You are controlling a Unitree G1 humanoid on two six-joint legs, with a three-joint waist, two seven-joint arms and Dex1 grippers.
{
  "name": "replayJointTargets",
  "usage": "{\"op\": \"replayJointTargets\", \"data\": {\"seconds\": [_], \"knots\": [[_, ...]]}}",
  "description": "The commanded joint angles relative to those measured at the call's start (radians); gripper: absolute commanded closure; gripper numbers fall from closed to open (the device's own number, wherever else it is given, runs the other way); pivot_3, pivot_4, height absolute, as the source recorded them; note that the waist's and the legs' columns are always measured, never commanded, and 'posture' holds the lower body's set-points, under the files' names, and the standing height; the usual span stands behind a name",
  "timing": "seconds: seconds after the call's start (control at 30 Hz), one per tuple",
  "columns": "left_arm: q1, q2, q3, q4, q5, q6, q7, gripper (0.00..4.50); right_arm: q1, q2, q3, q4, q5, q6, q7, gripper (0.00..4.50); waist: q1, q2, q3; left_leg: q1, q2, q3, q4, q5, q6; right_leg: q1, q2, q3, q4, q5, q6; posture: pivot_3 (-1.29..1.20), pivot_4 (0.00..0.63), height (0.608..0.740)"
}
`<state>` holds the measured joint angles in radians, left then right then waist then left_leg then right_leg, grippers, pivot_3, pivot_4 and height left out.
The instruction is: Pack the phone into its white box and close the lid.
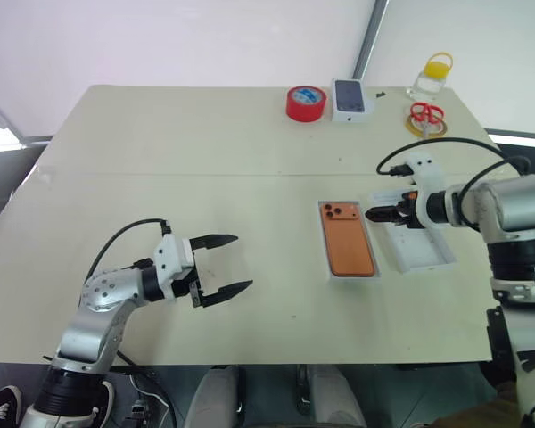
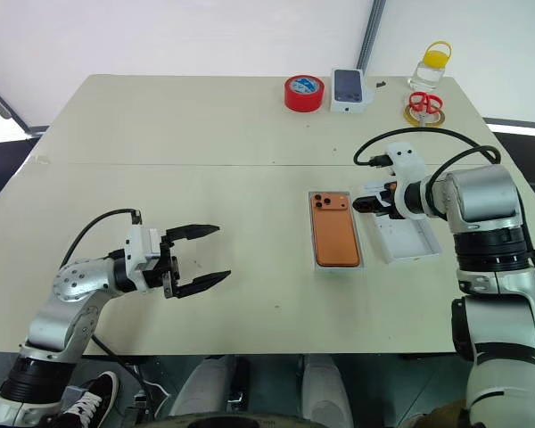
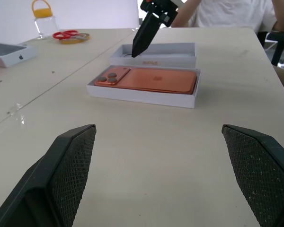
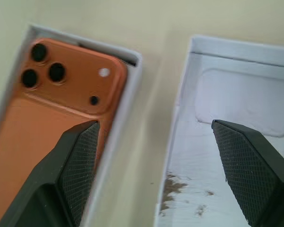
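Observation:
The orange phone (image 1: 349, 245) lies camera-side up inside the shallow white box (image 3: 142, 96), right of the table's middle. Just to its right lies the white lid (image 1: 425, 250), hollow side up. My right gripper (image 1: 375, 214) is open and hovers over the far ends of the box and the lid, pointing down between them; in the right wrist view one finger is over the phone (image 4: 61, 94) and the other over the lid (image 4: 236, 109). My left gripper (image 1: 232, 265) stands open near the table's front left, well away from the box, pointing towards it with nothing between its fingers.
At the table's far edge stand a red tape roll (image 1: 306, 103), a small white box with a dark phone picture (image 1: 351, 100), red scissors (image 1: 426, 114) on a yellow ring, and a yellow-capped bottle (image 1: 431, 78). A person in white (image 3: 232, 12) sits at the table's right side.

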<state>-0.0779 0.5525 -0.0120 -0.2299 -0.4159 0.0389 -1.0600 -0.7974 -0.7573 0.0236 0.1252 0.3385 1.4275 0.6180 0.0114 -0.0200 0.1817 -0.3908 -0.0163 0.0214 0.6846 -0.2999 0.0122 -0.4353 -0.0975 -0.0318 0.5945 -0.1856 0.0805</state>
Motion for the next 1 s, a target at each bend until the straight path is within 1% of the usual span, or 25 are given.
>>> {"op": "replayJointTargets", "data": {"seconds": [0.03, 0.1, 0.2, 0.4, 0.5, 0.7, 0.87, 1.0], "knots": [[-0.023, -0.004, 0.002, -0.027, -0.013, -0.008, 0.006, 0.04, 0.032, -0.044, -0.014, -0.055, 0.008, 0.027, -0.004, 0.55, 0.001, 0.0, 0.0, 0.0, 0.0, 0.0, 0.0, 0.0, 0.0, 0.0, 0.0, 0.0, 0.0, 0.0, 0.0, 0.0, 0.15, 0.74], [-0.036, -0.008, -0.006, -0.025, -0.013, -0.021, -0.003, 0.04, 0.067, -0.067, 0.003, -0.08, -0.007, 0.001, -0.013, 0.55, 0.001, 0.0, 0.0, 0.0, 0.0, 0.0, 0.0, 0.0, 0.0, 0.0, 0.0, 0.0, 0.0, 0.0, 0.0, 0.0, 0.15, 0.74], [-0.049, -0.011, -0.01, -0.01, -0.006, -0.042, -0.014, 0.04, 0.11, -0.072, 0.016, -0.107, -0.019, -0.023, -0.03, 0.55, -0.001, 0.0, 0.0, 0.0, 0.0, 0.0, 0.0, 0.0, 0.0, 0.0, 0.0, 0.0, 0.0, 0.0, 0.0, 0.0, 0.15, 0.74], [-0.06, -0.009, -0.012, 0.0, -0.01, -0.046, -0.022, 0.04, 0.143, -0.066, 0.024, -0.132, -0.029, -0.06, -0.05, 0.55, -0.007, 0.0, 0.0, 0.0, 0.001, 0.001, 0.0, 0.0, 0.0, 0.0, 0.001, 0.0, 0.0, 0.0, 0.0, 0.0, 0.15, 0.74], [-0.061, -0.013, -0.017, 0.002, -0.005, -0.046, -0.02, 0.0, 0.157, -0.061, 0.037, -0.146, -0.029, -0.073, -0.054, 1.35, -0.006, 0.0, 0.0, 0.0, 0.001, 0.001, 0.0, 0.0, 0.0, 0.0, 0.001, 0.0, 0.0, 0.0, 0.0, 0.0, 0.15, 0.74], [-0.058, -0.017, -0.023, -0.005, 0.002, -0.039, -0.009, 0.0, 0.187, -0.049, 0.065, -0.158, -0.047, -0.11, -0.08, 4.46, -0.002, 0.0, 0.0, 0.0, 0.001, 0.001, 0.0, 0.0, 0.0, 0.0, 0.001, 0.0, -0.001, 0.0, 0.0, 0.0, 0.15, 0.74], [-0.053, -0.015, -0.022, -0.007, 0.007, -0.033, 0.002, 0.0, 0.181, -0.02, 0.04, -0.146, -0.052, -0.097, -0.117, 4.46, -0.002, 0.0, 0.0, 0.0, 0.001, 0.001, 0.0, 0.0, 0.0, 0.0, 0.001, 0.0, -0.001, 0.0, 0.0, 0.0, 0.15, 0.74], [-0.051, -0.015, -0.021, -0.008, 0.009, -0.031, 0.006, 0.0, 0.146, 0.03, -0.065, -0.1, -0.041, -0.087, -0.155, 4.46, -0.003, -0.001, 0.0, 0.0, 0.001, 0.001, 0.0, 0.0, 0.0, 0.0, 0.001, 0.0, -0.001, 0.0, 0.0, 0.0, 0.15, 0.74]]}}
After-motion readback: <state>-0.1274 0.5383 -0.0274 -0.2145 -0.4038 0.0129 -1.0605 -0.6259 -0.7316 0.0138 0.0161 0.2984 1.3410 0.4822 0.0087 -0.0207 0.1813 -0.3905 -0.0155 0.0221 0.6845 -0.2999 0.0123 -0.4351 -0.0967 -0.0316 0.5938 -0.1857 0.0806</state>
